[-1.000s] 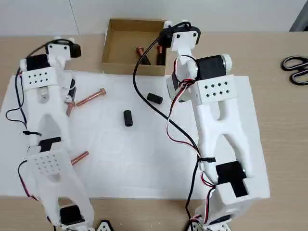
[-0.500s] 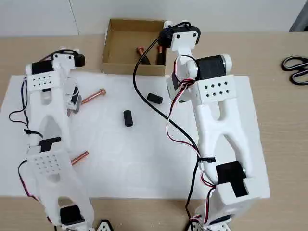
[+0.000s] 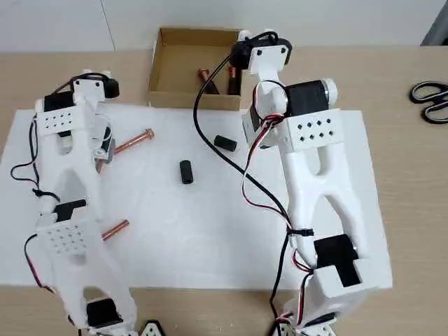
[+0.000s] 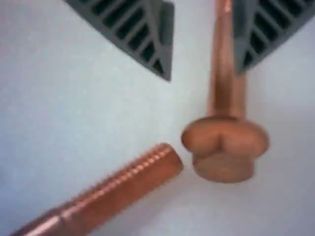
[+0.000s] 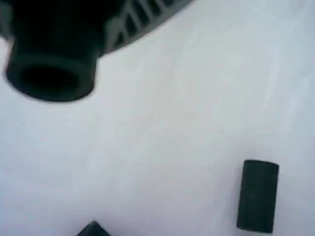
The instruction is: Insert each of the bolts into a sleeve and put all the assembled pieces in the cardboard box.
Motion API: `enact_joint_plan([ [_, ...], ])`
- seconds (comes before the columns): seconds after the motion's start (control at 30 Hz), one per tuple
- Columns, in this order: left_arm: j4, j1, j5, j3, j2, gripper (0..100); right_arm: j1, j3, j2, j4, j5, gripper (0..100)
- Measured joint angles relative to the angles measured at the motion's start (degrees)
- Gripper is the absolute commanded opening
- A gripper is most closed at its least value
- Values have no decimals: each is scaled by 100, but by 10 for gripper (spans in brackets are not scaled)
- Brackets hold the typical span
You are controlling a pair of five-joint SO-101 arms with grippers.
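Your left gripper [image 4: 204, 71] has shifted slightly left, spread around a copper flanged bolt [image 4: 224, 140]. Your brown cardboard box [image 3: 168, 98] holds a sleeved bolt [image 3: 204, 73]. Your right gripper [image 3: 246, 131] pinches a black cylindrical sleeve [image 5: 49, 64].

Bright, even light comes down from overhead, washing the white sheet [image 3: 196, 231] pale and leaving the wooden counter [image 3: 392, 77] a flat, warm tone. Shadows are short and soft: a faint grey one hugs the bolt [image 4: 224, 147], whose copper carries a mild sheen, the sleeve [image 5: 257, 201] barely casts any, and the cardboard box [image 3: 192, 100] holds deeper shade inside
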Motion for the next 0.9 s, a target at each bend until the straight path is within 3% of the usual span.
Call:
enact_joint_plan([
  [0.9, -422, -149, -193, 0, 290, 83, 0, 0, 0, 0, 0, 3],
])
